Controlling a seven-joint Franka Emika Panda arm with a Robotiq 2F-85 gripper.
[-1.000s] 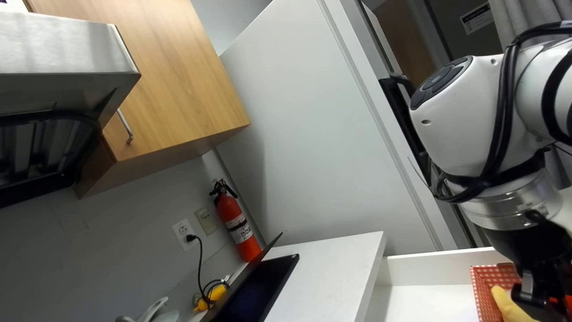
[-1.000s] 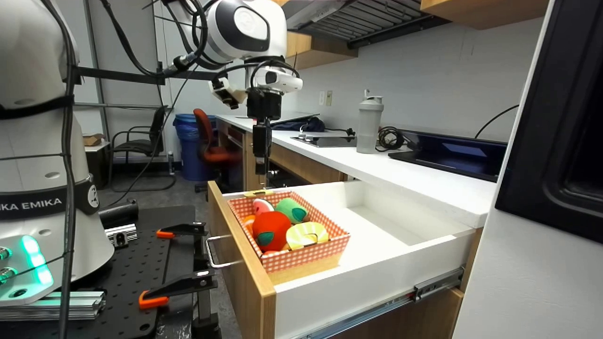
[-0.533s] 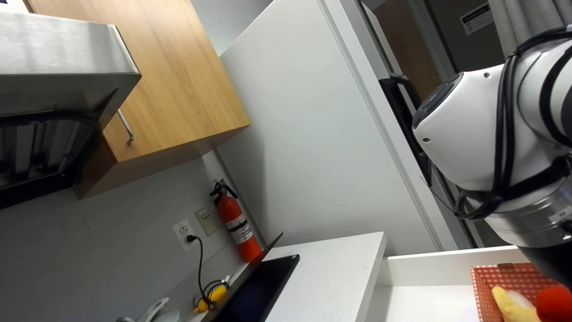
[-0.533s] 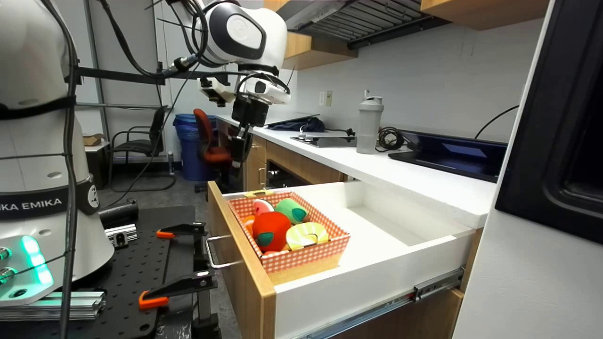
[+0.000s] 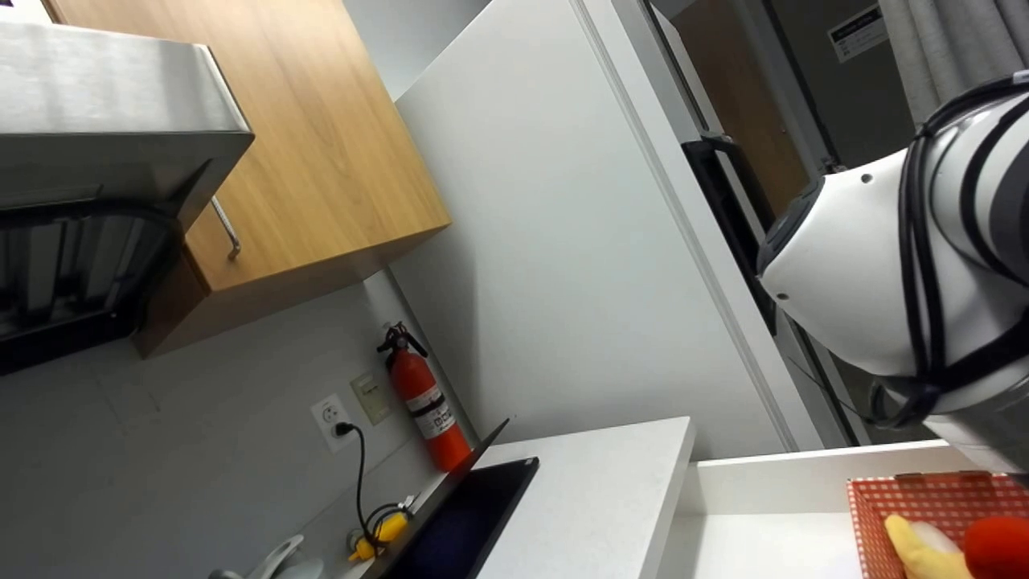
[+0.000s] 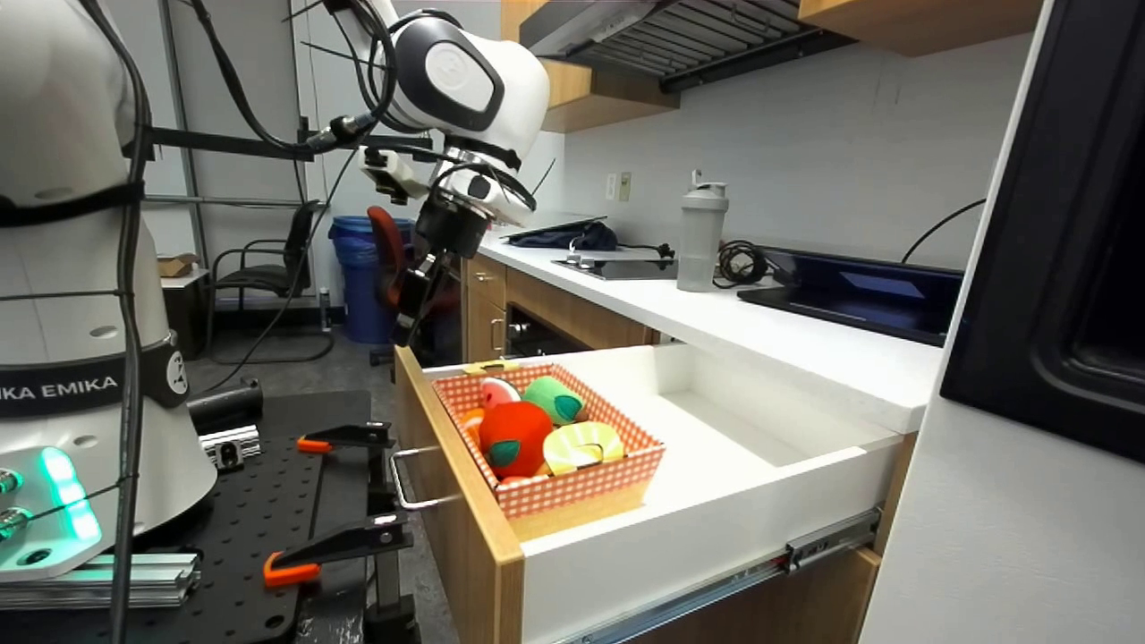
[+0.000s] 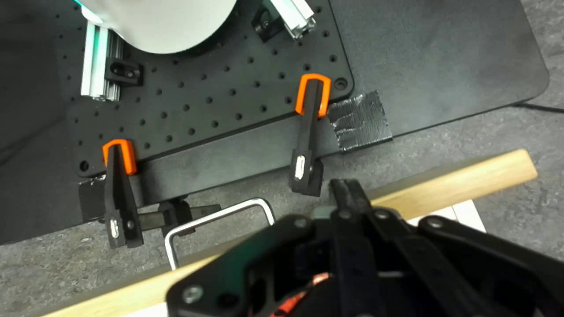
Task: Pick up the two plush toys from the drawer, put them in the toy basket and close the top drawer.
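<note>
The teal-green plush toy (image 6: 552, 400) and the red-orange plush toy (image 6: 510, 427) lie together in the red-checked toy basket (image 6: 626, 472). That basket sits inside the pulled-out top drawer (image 6: 698, 519), against its wooden front. My gripper (image 6: 404, 335) is tilted, its tips just above the far end of the drawer front in this exterior view. Seen from the wrist, the gripper (image 7: 346, 182) has its fingers pressed together with nothing between them, over the strip of floor outside the drawer front. In the exterior view with the red-orange plush toy (image 5: 997, 547) at the corner, the gripper is out of frame.
A metal handle (image 7: 220, 213) juts from the drawer front. Facing it are two orange-tipped clamps (image 7: 313, 94) on the black robot table (image 7: 207, 101). A yellow item (image 6: 583, 447) shares the basket. A white counter (image 6: 769, 340) with a bottle (image 6: 702, 237) runs behind the drawer.
My gripper has swung away from above the basket toward the robot-side drawer front, tilting and dropping slightly. The basket, toys and drawer have stayed in place.
</note>
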